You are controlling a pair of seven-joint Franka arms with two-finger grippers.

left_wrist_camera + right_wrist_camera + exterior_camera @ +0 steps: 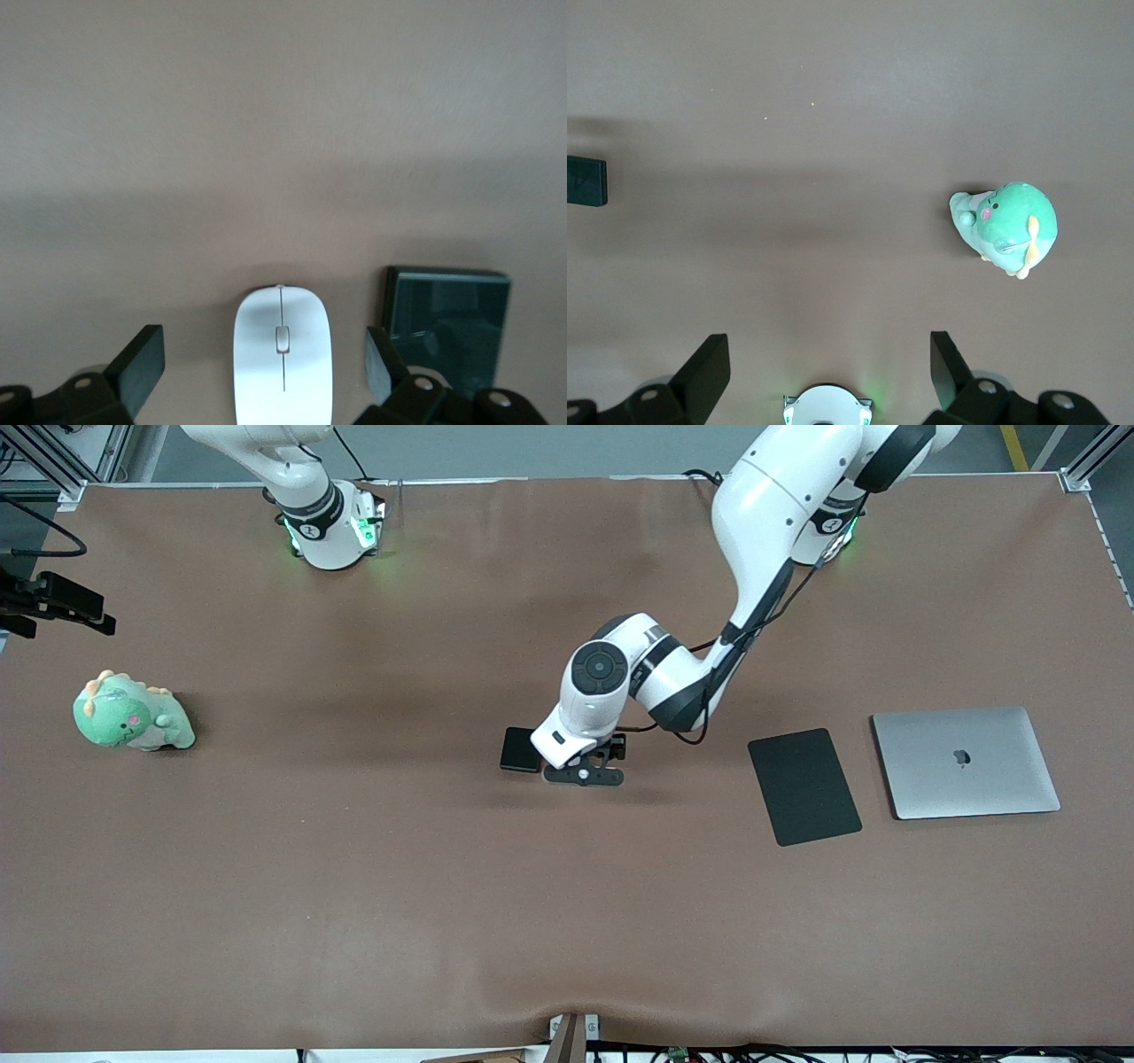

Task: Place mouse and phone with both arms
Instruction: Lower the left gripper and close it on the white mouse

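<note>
The white mouse [283, 359] lies on the brown table between the spread fingers of my left gripper [263, 354], with a gap on each side. In the front view the left gripper [582, 772] is low over mid-table and hides the mouse. The black phone [520, 749] lies flat just beside it toward the right arm's end; it also shows in the left wrist view [447, 323]. My right gripper [828, 350] is open and empty, high over its own base; it shows at the left edge of the front view.
A large matte black pad [804, 786] and a closed silver laptop [966, 762] lie toward the left arm's end. A green plush dinosaur [131, 715] sits toward the right arm's end; it also shows in the right wrist view [1007, 226].
</note>
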